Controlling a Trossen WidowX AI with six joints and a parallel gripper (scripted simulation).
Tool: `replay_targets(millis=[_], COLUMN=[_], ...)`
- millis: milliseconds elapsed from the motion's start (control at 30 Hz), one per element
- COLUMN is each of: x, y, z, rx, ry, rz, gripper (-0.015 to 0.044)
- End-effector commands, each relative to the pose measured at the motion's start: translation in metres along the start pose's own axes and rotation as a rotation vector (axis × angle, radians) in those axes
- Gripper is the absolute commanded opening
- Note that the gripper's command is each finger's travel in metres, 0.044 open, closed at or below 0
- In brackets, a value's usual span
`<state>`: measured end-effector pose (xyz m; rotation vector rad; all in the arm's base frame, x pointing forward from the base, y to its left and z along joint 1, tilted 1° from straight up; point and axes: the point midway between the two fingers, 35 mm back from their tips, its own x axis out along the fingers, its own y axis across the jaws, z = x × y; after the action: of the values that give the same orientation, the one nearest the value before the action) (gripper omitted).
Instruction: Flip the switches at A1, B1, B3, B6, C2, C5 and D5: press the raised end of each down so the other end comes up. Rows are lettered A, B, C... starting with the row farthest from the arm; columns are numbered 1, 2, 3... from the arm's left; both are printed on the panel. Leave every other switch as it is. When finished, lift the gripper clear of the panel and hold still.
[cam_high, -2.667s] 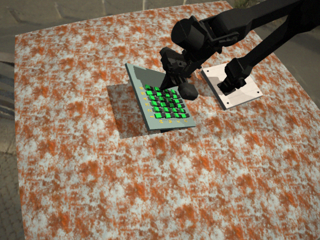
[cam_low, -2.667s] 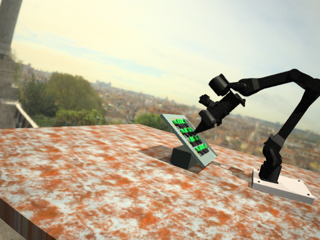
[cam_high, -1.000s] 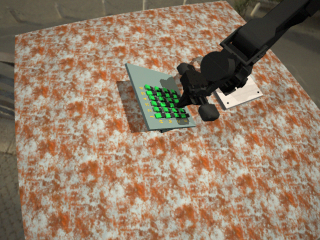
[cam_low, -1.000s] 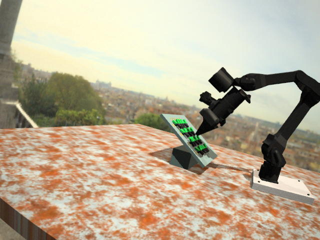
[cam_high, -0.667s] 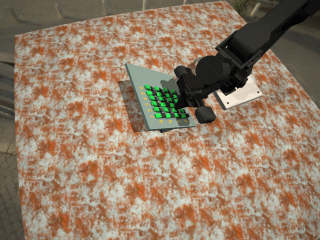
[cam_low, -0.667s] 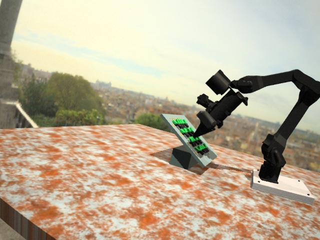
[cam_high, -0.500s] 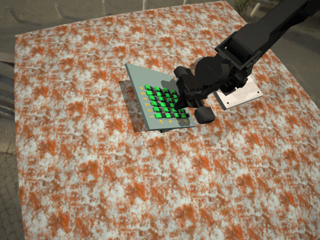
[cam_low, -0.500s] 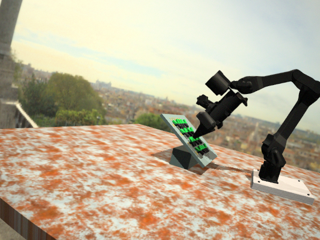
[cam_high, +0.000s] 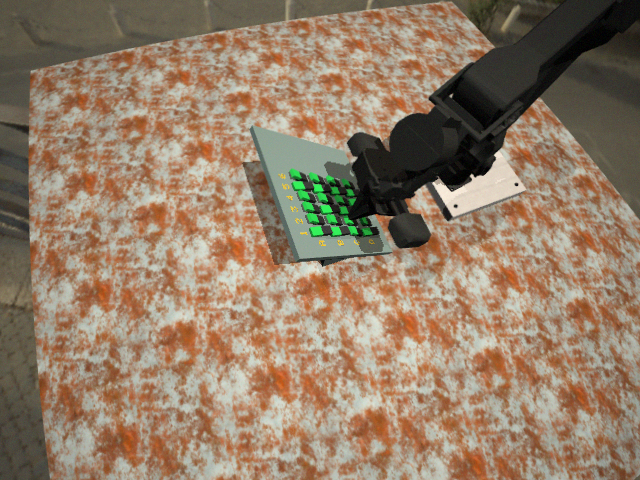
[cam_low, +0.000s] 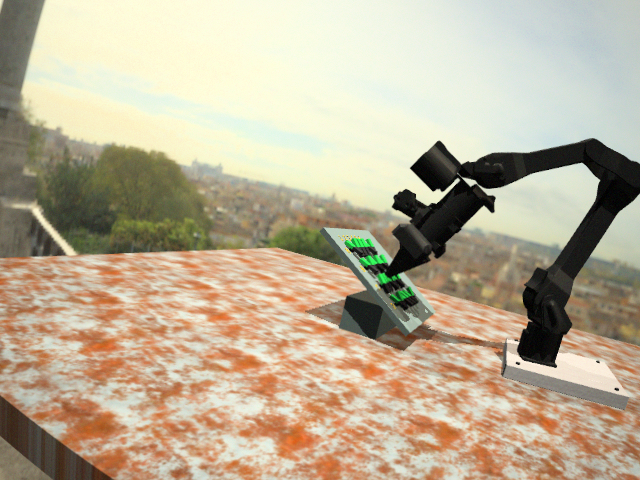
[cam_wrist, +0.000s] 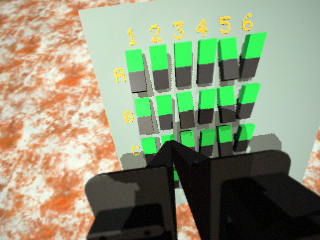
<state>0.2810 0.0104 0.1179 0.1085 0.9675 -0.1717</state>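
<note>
The tilted grey-green panel (cam_high: 294, 149) (cam_low: 368, 281) (cam_wrist: 107, 45) carries green-and-black switches in rows A to D. My gripper (cam_high: 352, 217) (cam_low: 388, 273) (cam_wrist: 169, 144) is shut and empty, its tip at or just over C2 (cam_wrist: 167, 137); contact cannot be told. The black halves of A1 (cam_wrist: 136, 70) and B1 (cam_wrist: 186, 109) look paler than those of A2 and B2. B6 (cam_wrist: 248, 100) and C5 (cam_wrist: 225, 139) show clear of the fingers. The fingers hide most of row D in the wrist view, D5 included.
The panel rests on a dark wedge-shaped stand (cam_low: 364, 315) on the orange-and-white table (cam_high: 206, 361) (cam_low: 232, 387) (cam_wrist: 40, 125). The arm's pale base plate (cam_high: 485, 191) (cam_low: 584, 374) is to the right of the panel in the top view. Neighbouring switches stand close around the tip.
</note>
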Motion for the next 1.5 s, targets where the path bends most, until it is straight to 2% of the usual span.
replay_targets(millis=[0,1400,1467], x=[0.001,0.006,-0.005], y=[0.001,0.001,0.001], z=[0.000,0.000,0.001], rx=[-0.005,-0.005,-0.001], ry=[0.001,0.000,-0.004], rz=[0.004,0.004,0.001], gripper=[0.0000,0.0000,0.0000])
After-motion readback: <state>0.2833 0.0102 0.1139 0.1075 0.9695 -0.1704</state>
